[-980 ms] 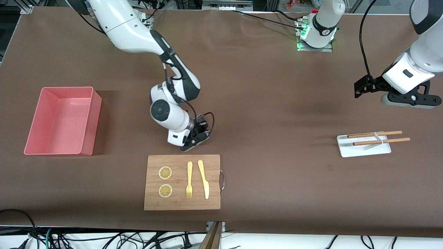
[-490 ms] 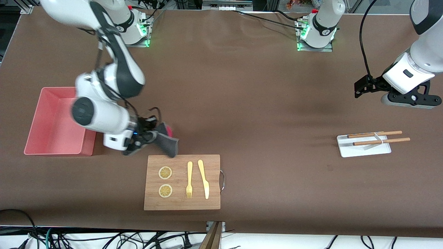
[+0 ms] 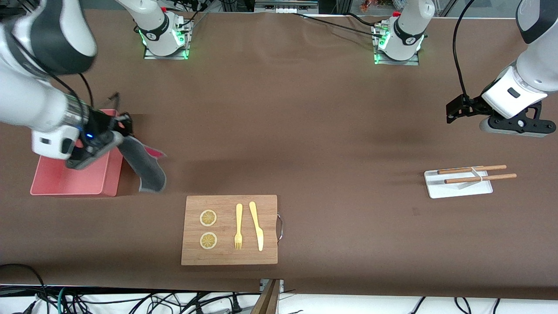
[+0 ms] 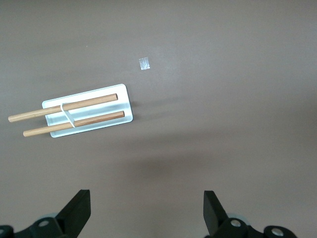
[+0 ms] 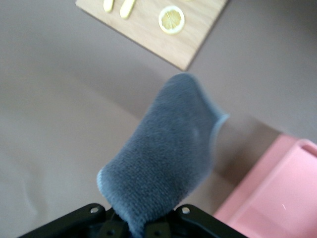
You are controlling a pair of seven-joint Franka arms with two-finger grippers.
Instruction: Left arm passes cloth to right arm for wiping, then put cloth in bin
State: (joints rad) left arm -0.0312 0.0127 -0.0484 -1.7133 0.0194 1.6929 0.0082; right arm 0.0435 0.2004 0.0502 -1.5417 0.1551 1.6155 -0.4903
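My right gripper (image 3: 114, 140) is shut on the dark grey cloth (image 3: 144, 168), which hangs from it in the air over the bin's edge on the side toward the cutting board. The cloth fills the middle of the right wrist view (image 5: 163, 158). The pink bin (image 3: 69, 179) stands at the right arm's end of the table, partly hidden by the right arm; a corner of it shows in the right wrist view (image 5: 277, 193). My left gripper (image 3: 453, 111) is open and empty, held in the air at the left arm's end above the white tray (image 3: 457, 185). Its fingertips (image 4: 79, 210) show in the left wrist view.
A wooden cutting board (image 3: 229, 230) with two lemon slices (image 3: 208, 218), a fork (image 3: 238, 226) and a knife (image 3: 256, 226) lies near the front camera. The white tray (image 4: 89, 119) carries two wooden chopsticks (image 3: 473, 173).
My right arm has lifted from beside the cutting board and swung toward the bin with the cloth hanging from it. The left arm has not moved.
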